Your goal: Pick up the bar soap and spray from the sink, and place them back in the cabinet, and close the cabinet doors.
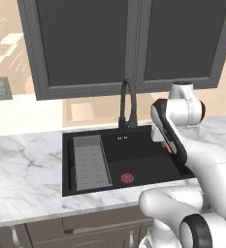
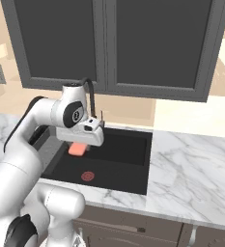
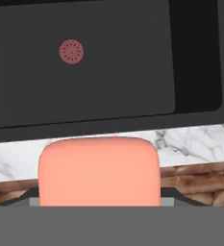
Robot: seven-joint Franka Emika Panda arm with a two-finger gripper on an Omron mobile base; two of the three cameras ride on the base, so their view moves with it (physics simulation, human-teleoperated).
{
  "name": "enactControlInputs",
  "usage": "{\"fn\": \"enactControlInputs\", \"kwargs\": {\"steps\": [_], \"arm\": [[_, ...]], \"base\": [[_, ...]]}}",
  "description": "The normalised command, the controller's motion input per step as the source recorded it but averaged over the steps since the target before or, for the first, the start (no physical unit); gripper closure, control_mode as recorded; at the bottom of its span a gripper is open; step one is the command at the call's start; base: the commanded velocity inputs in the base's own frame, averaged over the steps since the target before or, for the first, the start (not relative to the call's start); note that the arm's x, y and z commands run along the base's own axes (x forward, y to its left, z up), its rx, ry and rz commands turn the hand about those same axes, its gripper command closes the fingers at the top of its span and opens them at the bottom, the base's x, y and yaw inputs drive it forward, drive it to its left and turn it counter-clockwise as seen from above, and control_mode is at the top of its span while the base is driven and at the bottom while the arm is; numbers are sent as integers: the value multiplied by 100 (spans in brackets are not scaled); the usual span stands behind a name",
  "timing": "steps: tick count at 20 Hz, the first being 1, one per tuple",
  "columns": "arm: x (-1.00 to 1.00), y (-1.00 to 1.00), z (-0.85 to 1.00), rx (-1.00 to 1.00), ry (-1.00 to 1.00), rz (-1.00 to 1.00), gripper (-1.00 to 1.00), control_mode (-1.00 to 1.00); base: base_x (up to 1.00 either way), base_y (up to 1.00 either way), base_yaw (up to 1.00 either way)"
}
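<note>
The fingers [image 2: 78,144] grasp the soap [image 2: 77,149], held up off the sink [image 2: 133,159] floor, above the basin's middle; in the hand view the soap [image 3: 99,171] sits large between the dark finger tips. Below it lies the red drain disc [image 2: 88,176]; a grey ribbed tray [image 1: 91,162] fills the sink's left part, the faucet [image 1: 127,104] rises at the far rim, and the marble tabletop [image 2: 196,169] surrounds it all.

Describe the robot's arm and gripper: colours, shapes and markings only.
The arm is glossy white, built of rounded tubular links with dark grey to black joint bands and a round dark cap at one joint. The gripper has a boxy white body.
</note>
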Motion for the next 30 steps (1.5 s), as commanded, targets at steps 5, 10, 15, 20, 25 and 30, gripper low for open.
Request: {"fn": "enactControlInputs", "kwargs": {"steps": [5,10,15,20,25,30], "arm": [[-23,37,10,0,0,-5,100,-100],[-11,37,19,0,0,-5,100,-100],[0,31,26,0,0,-2,100,-100],[0,26,19,0,0,0,100,-100],[0,0,9,0,0,1,100,-100],[-2,0,11,0,0,0,100,-100]], "base": [[0,0,0],[0,0,0],[0,0,0],[0,0,0],[0,0,0],[0,0,0]]}}
